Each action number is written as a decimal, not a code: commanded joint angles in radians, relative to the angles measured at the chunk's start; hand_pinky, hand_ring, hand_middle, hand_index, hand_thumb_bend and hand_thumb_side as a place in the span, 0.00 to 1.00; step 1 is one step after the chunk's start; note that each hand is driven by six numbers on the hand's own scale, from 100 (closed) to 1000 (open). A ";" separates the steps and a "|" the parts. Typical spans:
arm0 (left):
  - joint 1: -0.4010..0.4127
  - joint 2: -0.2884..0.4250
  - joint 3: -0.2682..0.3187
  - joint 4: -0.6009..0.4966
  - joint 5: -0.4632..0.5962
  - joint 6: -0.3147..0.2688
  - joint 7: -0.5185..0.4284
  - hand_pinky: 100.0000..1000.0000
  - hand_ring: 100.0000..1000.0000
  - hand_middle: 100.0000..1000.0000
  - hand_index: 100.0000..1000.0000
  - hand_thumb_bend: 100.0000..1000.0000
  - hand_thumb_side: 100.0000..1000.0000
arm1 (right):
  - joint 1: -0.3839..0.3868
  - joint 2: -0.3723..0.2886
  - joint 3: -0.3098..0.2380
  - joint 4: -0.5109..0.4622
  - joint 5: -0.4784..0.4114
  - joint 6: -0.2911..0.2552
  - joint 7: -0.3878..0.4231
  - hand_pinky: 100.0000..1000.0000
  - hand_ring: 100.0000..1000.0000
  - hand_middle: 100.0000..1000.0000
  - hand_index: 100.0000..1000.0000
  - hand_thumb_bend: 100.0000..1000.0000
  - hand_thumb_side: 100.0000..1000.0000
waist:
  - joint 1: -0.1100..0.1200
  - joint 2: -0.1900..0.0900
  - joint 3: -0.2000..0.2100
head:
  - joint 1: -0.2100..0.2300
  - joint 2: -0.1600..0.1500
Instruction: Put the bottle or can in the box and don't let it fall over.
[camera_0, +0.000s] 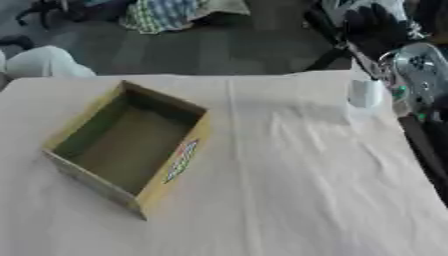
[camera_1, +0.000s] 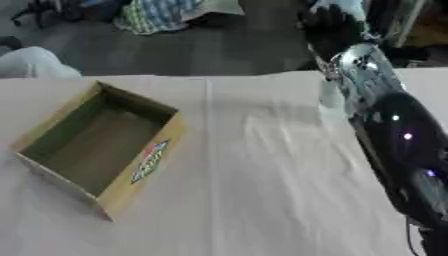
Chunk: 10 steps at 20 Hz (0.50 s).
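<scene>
White bottle stands upright, well apart from open box.

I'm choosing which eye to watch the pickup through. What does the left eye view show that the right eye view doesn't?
The left eye view shows more of the white bottle, near the table's far right edge. Only the right eye view shows the long black right arm, which hides most of the bottle. Both show the empty cardboard box on the cloth-covered table and the black right hand beyond the far edge.

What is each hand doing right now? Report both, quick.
Left hand: not in view.
Right hand: raised past the table's far right edge, above the white bottle; whether its fingers are open or closed cannot be told.
</scene>
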 joint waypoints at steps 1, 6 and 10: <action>-0.002 0.029 0.005 -0.017 0.001 -0.001 -0.001 0.94 0.83 1.00 0.86 0.11 0.86 | -0.057 -0.013 -0.015 -0.062 0.021 0.018 -0.009 0.00 0.00 0.00 0.84 0.23 0.57 | -0.002 -0.032 -0.002 | 0.004 0.010; 0.000 0.032 0.004 -0.015 0.000 -0.001 -0.003 0.94 0.83 1.00 0.86 0.11 0.86 | -0.118 0.029 -0.004 -0.103 0.034 0.059 -0.034 0.00 0.00 0.00 0.84 0.24 0.57 | -0.008 -0.044 -0.005 | -0.003 0.020; -0.001 0.033 0.003 -0.014 0.000 -0.002 -0.005 0.94 0.83 1.00 0.86 0.11 0.85 | -0.148 0.082 0.023 -0.131 0.044 0.103 -0.056 0.00 0.00 0.00 0.84 0.25 0.56 | -0.013 -0.052 -0.004 | -0.009 0.027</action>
